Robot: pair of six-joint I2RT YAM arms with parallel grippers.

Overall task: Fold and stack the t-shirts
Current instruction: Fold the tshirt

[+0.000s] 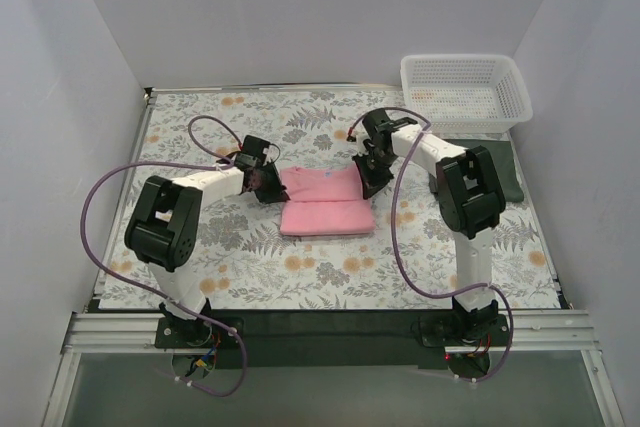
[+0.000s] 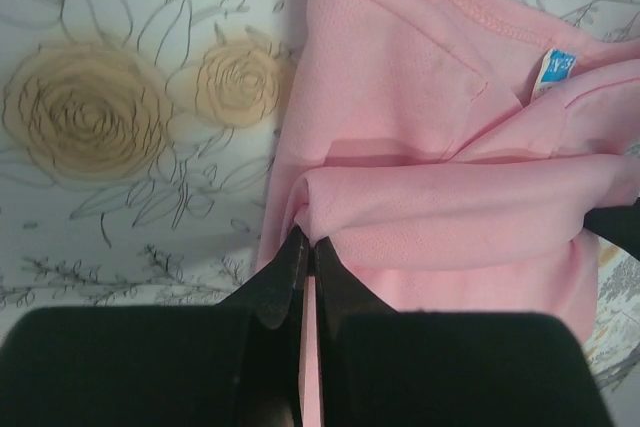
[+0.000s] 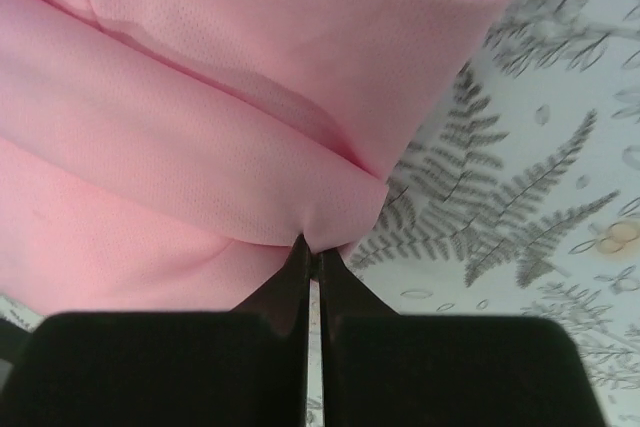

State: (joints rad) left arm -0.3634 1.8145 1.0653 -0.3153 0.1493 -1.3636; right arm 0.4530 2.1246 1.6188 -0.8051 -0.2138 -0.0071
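Note:
The light pink t-shirt [image 1: 322,202] lies partly folded in the middle of the floral table cloth. My left gripper [image 1: 265,183] is shut on its left edge; the left wrist view shows the pink cloth [image 2: 450,197] pinched at the fingertips [image 2: 290,257], with a blue label near the collar. My right gripper [image 1: 371,181] is shut on the shirt's right edge; the right wrist view shows a fold of the pink shirt [image 3: 200,117] pinched between the tips. The dark green t-shirt [image 1: 505,169] lies flat at the right, partly behind the right arm.
A white mesh basket [image 1: 465,92] stands at the back right corner. The floral table cloth [image 1: 300,267] covers the table. White walls close in the left, back and right sides. Purple cables loop off both arms.

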